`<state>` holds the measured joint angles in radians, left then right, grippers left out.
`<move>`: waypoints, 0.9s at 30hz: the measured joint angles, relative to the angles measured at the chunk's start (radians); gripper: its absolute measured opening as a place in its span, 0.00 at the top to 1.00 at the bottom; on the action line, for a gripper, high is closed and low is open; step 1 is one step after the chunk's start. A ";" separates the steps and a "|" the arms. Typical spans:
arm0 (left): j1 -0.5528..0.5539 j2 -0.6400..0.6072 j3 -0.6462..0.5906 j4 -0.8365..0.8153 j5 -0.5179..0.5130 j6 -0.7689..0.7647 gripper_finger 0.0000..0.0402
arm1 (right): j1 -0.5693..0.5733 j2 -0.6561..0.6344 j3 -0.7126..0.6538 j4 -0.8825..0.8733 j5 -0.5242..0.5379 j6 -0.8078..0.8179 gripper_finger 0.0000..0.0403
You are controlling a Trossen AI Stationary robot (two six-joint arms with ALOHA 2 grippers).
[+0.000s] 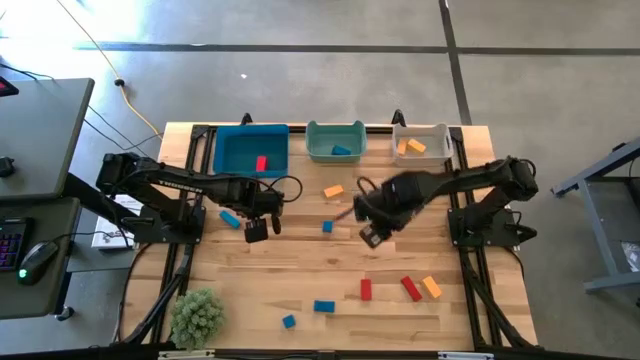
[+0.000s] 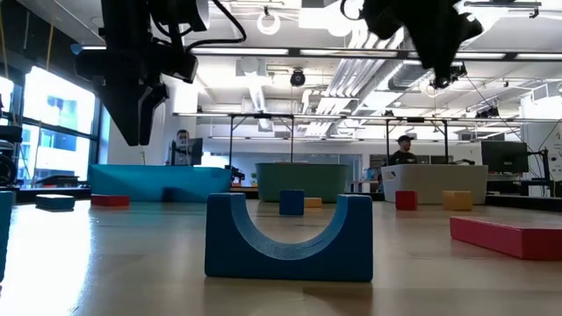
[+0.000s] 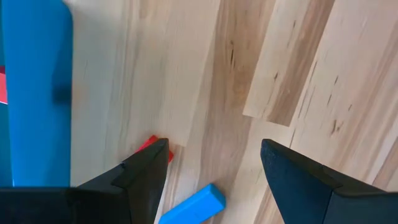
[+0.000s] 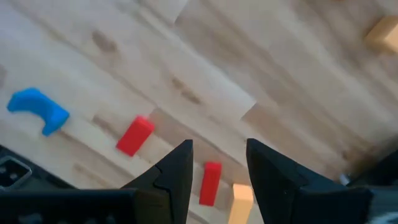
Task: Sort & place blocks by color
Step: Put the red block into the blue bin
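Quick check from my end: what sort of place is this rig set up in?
Probably an open-plan lab or office workspace. The low view shows an exposed ceiling with ducts and lights and people at monitors behind the wooden table; the high view shows a concrete floor.

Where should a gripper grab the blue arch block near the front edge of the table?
Grip the blue arch block across its flat front and back faces, descending from above. It stands upright with the curved hollow facing up, and those faces give the fingers parallel surfaces with open table around.

Bright even light, ceiling lamps glaring, right wrist view blurred
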<state>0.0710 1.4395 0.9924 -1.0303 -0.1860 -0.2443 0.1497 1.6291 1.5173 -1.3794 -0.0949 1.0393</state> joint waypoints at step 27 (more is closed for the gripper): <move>0.000 0.000 0.000 0.050 0.002 0.012 0.39 | 0.492 0.016 -0.071 0.110 0.112 0.661 0.54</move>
<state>0.0708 1.4395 0.9924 -0.9802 -0.1837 -0.2323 0.6414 1.6451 1.4466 -1.2698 0.0168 1.7000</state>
